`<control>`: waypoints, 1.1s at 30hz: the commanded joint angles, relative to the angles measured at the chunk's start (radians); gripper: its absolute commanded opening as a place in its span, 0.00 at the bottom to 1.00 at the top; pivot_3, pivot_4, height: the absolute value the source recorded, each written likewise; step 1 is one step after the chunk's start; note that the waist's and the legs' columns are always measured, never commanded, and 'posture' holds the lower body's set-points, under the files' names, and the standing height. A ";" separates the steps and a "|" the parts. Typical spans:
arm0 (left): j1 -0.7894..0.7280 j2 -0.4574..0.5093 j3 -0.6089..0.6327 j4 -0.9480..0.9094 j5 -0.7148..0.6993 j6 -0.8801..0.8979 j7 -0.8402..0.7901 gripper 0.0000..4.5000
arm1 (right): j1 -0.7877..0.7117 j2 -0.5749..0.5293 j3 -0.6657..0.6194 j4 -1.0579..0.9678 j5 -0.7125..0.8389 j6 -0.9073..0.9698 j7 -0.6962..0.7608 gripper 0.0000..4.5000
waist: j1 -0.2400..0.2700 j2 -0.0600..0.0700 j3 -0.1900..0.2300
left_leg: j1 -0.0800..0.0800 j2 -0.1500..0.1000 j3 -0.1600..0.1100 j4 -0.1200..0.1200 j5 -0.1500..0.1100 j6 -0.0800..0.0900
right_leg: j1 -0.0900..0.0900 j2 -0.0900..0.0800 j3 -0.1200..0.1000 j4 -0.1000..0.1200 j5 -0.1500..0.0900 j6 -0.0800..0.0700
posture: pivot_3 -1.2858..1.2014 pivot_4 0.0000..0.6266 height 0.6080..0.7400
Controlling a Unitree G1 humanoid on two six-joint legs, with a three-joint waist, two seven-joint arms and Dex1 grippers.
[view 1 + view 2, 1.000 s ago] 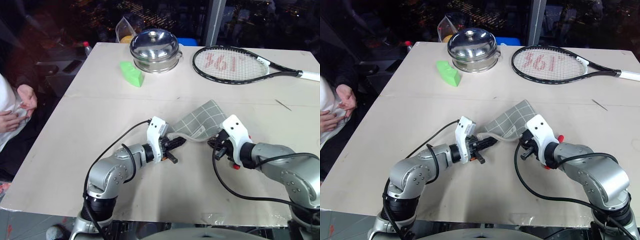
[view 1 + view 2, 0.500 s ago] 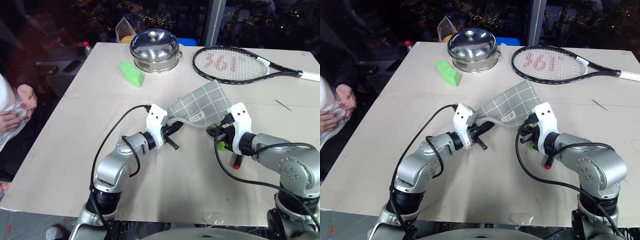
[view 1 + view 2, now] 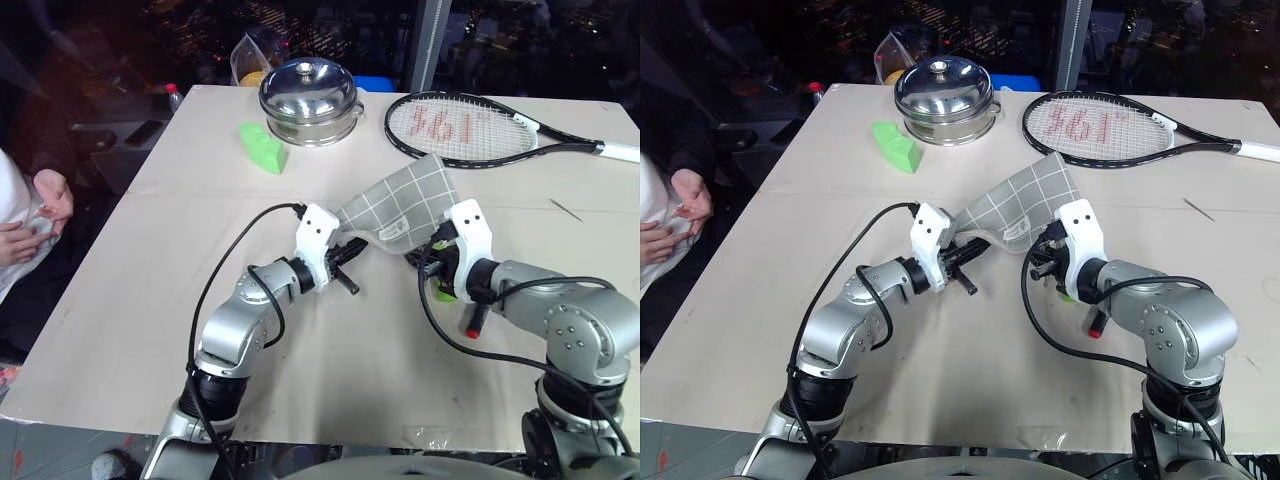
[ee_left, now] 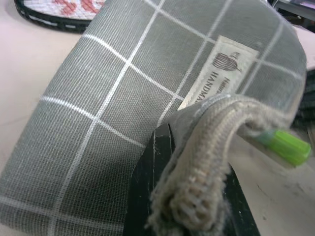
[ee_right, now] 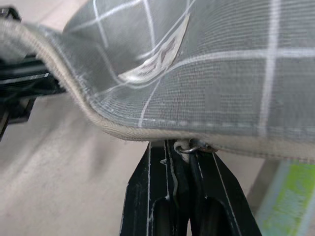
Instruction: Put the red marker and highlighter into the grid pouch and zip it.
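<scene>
Table: I see a pale top carrying everything; a steel pot, a racket and a green wedge block sit at the far side, well apart from my work.
Grid pouch: I hold it lifted off the table between both arms, its zipper edge slung from one gripper to the other and its body rising toward the racket. Its long axis runs roughly from my left gripper across to my right one, tilted up on the far side. I judge it is held this way to keep the mouth taut for loading or zipping.
Left gripper: clenched on the pouch's zipper edge at its left end; the left wrist view shows fabric bunched between the black fingers.
Right gripper: clamped on the zipper edge near a small metal ring, probably a pull.
Highlighter: lime-green, lying on the table just under my right wrist, not yet in the pouch. I cannot tell which way its long axis points.
Red marker: on the table beside my right forearm, red cap toward me, barrel pointing away; also outside the pouch.
</scene>
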 commanded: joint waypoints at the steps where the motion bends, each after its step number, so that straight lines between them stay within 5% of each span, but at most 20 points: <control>1: -0.032 -0.029 -0.009 -0.024 -0.007 -0.014 0.001 0.00 | -0.006 -0.002 0.020 -0.026 0.009 -0.015 0.007 0.01 | 0.001 0.000 0.000 | 0.000 0.000 0.000 0.000 0.000 0.000 | 0.000 0.000 0.000 0.000 0.000 0.000 | 0.52 0.24 1.00; 12: -0.027 -0.057 0.023 -0.036 -0.059 0.063 0.007 0.00 | 0.001 -0.016 0.050 -0.011 -0.005 -0.067 0.019 0.01 | 0.000 0.000 0.000 | 0.000 0.000 0.000 0.000 0.000 0.000 | 0.000 0.000 0.000 0.000 0.000 0.000 | 0.52 0.24 1.00; 17: 0.017 0.005 0.055 -0.076 -0.152 0.148 -0.072 0.00 | 0.082 -0.140 0.057 -0.041 -0.022 -0.204 0.081 0.38 | 0.000 0.000 0.000 | 0.000 0.000 0.000 0.000 0.000 0.000 | 0.000 0.000 0.000 0.000 0.000 0.000 | 0.52 0.24 1.00; 22: 0.046 0.086 0.093 -0.085 -0.254 0.218 -0.166 0.00 | 0.210 -0.248 -0.069 -0.132 0.066 -0.294 0.213 0.38 | 0.000 0.000 0.000 | 0.000 0.001 -0.001 0.000 0.000 0.000 | 0.000 0.001 0.000 0.000 0.000 0.000 | 0.52 0.24 1.00; 27: 0.055 0.152 0.106 -0.092 -0.311 0.239 -0.241 0.00 | 0.238 -0.235 -0.258 -0.147 0.243 -0.291 0.251 0.02 | 0.000 -0.002 0.001 | 0.001 0.001 -0.001 0.000 -0.002 0.003 | 0.000 0.000 0.000 0.000 -0.002 0.003 | 0.52 0.24 1.00; 33: 0.044 0.189 0.099 -0.077 -0.330 0.238 -0.279 0.00 | 0.209 -0.254 -0.286 -0.101 0.286 -0.313 0.192 0.01 | 0.001 -0.002 0.001 | 0.001 0.001 0.000 0.000 -0.001 0.002 | 0.000 0.000 0.001 0.000 0.000 0.000 | 0.52 0.24 1.00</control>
